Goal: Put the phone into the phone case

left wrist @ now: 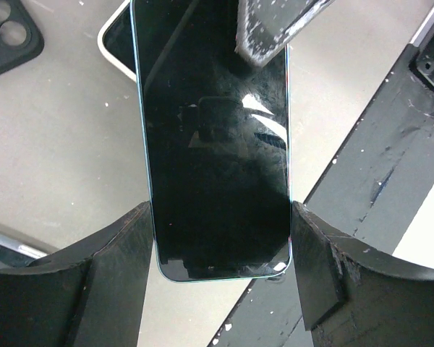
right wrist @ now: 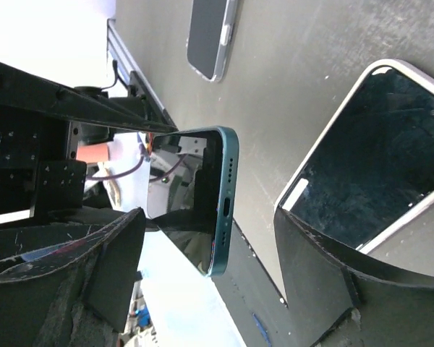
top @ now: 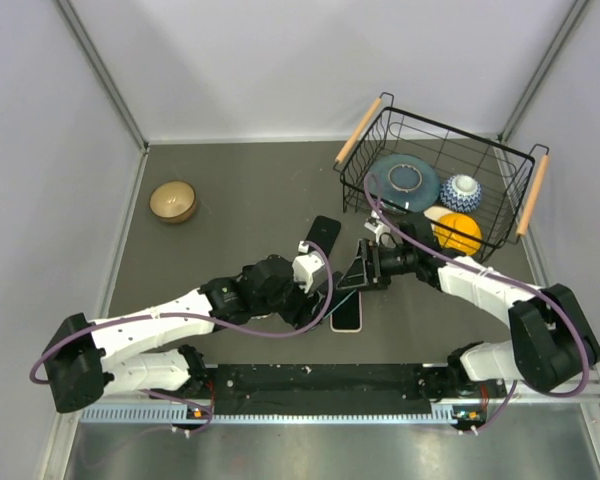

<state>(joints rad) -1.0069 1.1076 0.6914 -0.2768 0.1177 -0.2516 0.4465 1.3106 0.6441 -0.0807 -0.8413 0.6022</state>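
Black fingers [left wrist: 116,275] of the left gripper [left wrist: 220,242] clamp the teal-edged phone [left wrist: 213,144] by its long sides, set fairly wide apart, and hold it off the table [top: 240,190] just on the near side of the phone case [top: 323,232]. Facing it, the right gripper [right wrist: 210,217] stands open around the phone's port end, with a gap on each side. A white-rimmed phone [top: 346,312] lies screen up, nearer than the phone case.
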